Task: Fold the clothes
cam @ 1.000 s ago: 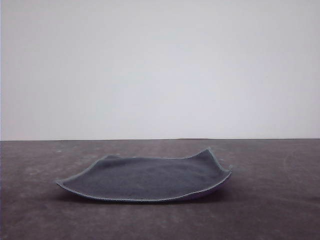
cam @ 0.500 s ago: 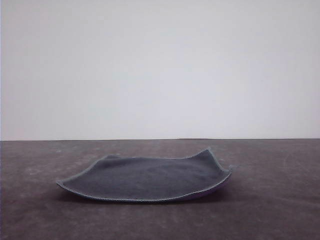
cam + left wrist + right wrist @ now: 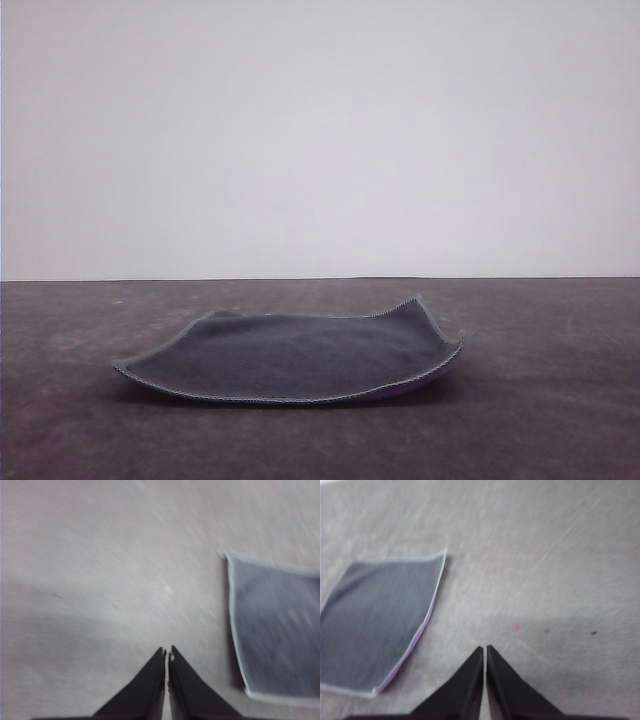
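The clothes (image 3: 295, 357) are one small square cloth lying spread on the dark table (image 3: 540, 420), grey-blue face up, with a sliver of purple under its right edge and curled-up far corners. The left wrist view has the cloth (image 3: 277, 630) off to one side of my left gripper (image 3: 167, 652), whose black fingers meet tip to tip, shut and holding nothing, above bare table. My right gripper (image 3: 485, 649) is likewise shut and holds nothing, hanging apart from the cloth (image 3: 377, 620), whose purple underside peeks along one edge.
A plain white wall (image 3: 320, 140) rises behind the table's far edge. Bare tabletop (image 3: 60, 420) surrounds the cloth on every side.
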Robot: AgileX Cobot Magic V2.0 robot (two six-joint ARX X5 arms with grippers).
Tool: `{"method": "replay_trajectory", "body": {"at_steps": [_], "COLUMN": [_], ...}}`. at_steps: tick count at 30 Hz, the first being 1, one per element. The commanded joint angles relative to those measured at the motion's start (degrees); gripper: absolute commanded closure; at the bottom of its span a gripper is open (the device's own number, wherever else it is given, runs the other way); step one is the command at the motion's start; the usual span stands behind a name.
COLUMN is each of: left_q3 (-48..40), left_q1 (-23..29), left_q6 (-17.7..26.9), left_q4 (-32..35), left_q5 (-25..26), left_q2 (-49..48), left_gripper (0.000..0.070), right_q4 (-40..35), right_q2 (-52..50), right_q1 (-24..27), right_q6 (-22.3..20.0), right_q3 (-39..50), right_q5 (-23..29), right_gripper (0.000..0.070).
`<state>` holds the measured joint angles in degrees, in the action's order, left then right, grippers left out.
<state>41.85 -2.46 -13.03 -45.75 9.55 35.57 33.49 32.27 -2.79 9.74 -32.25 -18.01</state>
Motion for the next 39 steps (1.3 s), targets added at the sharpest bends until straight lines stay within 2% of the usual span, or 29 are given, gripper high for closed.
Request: {"method": "replay_trajectory", "body": {"at_steps": [1,9,15,17,19,20,21,28,33,39], "left_q3": [0.9,0.9,0.9,0.9,0.9,0.9,0.9,0.9,0.9,0.9], "left_q1": [-1.0,-11.2,-13.7,-13.7,-13.7,-13.7,-13.7,-13.7,-13.6,-13.6], "left_q6": [1.7,2.0,2.1,2.1,2.1,2.1,2.1,1.5,-2.3,-3.2], "left_q4": [0.6,3.3,3.8,4.1,4.6,4.8,5.0,5.1,5.3,8.8], "left_q5": [1.4,1.7,1.7,1.7,1.7,1.7,1.7,2.2,4.7,8.8], "left_q2": [1.4,4.5,4.5,4.5,4.5,4.5,4.5,4.5,6.5,13.0], "left_gripper": [0.0697,0.0697,0.0696,0.0603,0.0395,0.0305,0.0248,0.0243,0.0241,0.024], "right_q4": [-1.3,-6.1,-7.9,-8.0,-8.1,-8.2,-8.2,-8.2,-8.6,-9.9], "right_q2": [1.1,5.4,7.5,7.7,7.7,7.7,7.7,7.7,8.7,14.5], "right_q1": [-1.6,-11.5,-13.6,-13.6,-13.6,-13.6,-13.6,-13.6,-13.5,-13.3], "right_q6": [-1.5,-1.4,-1.0,-1.0,-1.0,-1.0,-0.9,1.0,6.0,10.2], "right_q3": [-0.9,-0.9,-0.9,-0.9,-0.9,-0.9,-0.9,-0.9,-0.9,-1.2], "right_q5": [-0.4,-0.7,-3.2,-3.2,-3.0,-3.0,-3.0,-3.1,-3.0,-4.9], "right_gripper": [0.0694,0.0694,0.0688,0.053,0.0303,0.0226,0.0191,0.0192,0.0202,0.0202]}}
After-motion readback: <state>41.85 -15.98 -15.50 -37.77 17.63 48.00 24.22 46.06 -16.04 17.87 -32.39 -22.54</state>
